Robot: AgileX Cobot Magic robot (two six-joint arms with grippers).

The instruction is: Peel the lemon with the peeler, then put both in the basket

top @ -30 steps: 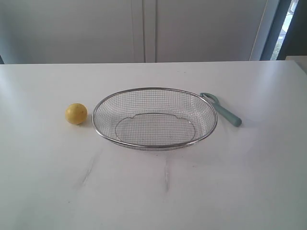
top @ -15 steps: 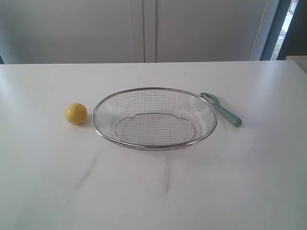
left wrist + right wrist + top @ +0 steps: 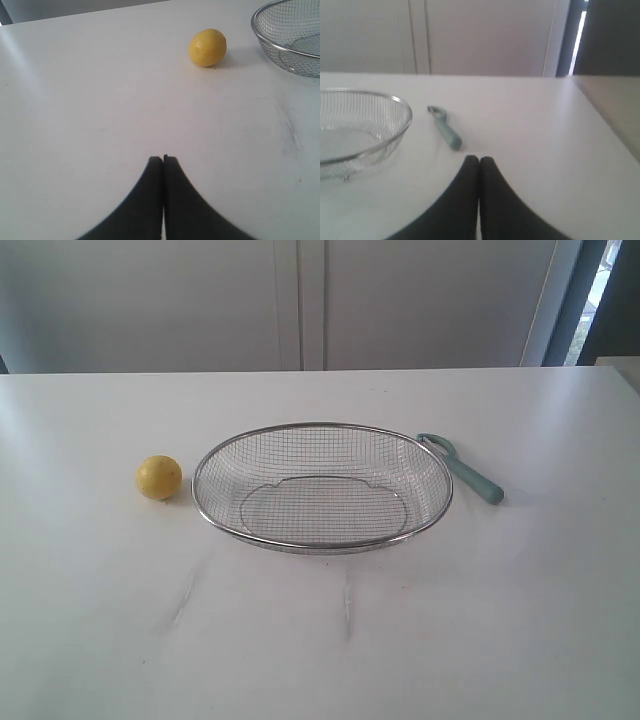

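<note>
Lemon [image 3: 207,47] and peeler [image 3: 445,129] lay on the table [image 3: 520,620] on opposite sides of the basket [image 3: 320,425], with nothing in the mesh. The left fingers [image 3: 154,175] were pressed together and empty. The lemon sat well ahead of them, off toward the basket, with bare table between. The right fingers [image 3: 471,175] were likewise together and empty. The peeler lay well ahead of them and slightly toward the basket. Its handle end was nearest the fingertips and its long axis slanted away, blade end farthest. Each arm seemed nearer its own target, and the right fingers would likely need to part and close across the handle.
</note>
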